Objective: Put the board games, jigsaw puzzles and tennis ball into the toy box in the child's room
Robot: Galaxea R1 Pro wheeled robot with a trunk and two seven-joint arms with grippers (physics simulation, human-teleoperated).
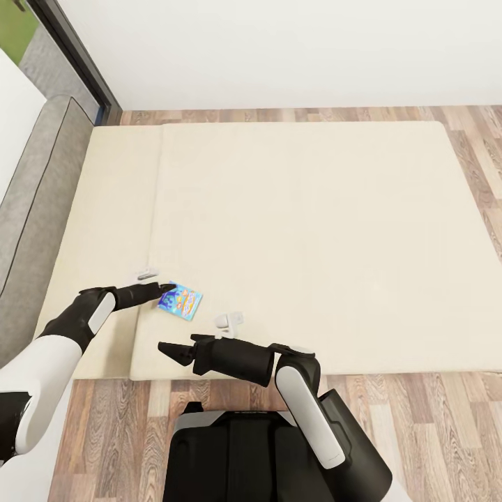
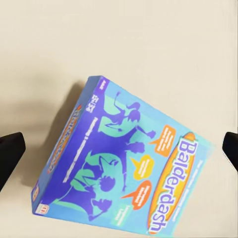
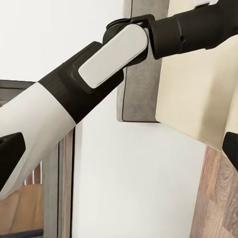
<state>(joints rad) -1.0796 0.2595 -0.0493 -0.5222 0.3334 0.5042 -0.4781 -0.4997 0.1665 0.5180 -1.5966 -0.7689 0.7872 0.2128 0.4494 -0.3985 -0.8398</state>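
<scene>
A small blue board game [image 1: 180,301] lettered Balderdash lies flat on the beige bed [image 1: 314,230] near its front edge. My left gripper [image 1: 169,286] hovers just over the box's far-left corner. In the left wrist view the box [image 2: 124,168] lies between the two dark fingertips [image 2: 10,153], which stand wide apart, so the gripper [image 2: 119,153] is open and holds nothing. My right gripper [image 1: 166,348] hangs over the bed's front edge, a short way in front of the box, pointing left. Its fingertips [image 3: 11,153] are spread and the gripper [image 3: 119,153] is open and empty.
The grey headboard [image 1: 42,209] runs along the left. Two small white fittings [image 1: 229,321] sit on my wrists. Wooden floor [image 1: 418,418] borders the bed in front and on the right. A white wall [image 1: 279,49] lies behind.
</scene>
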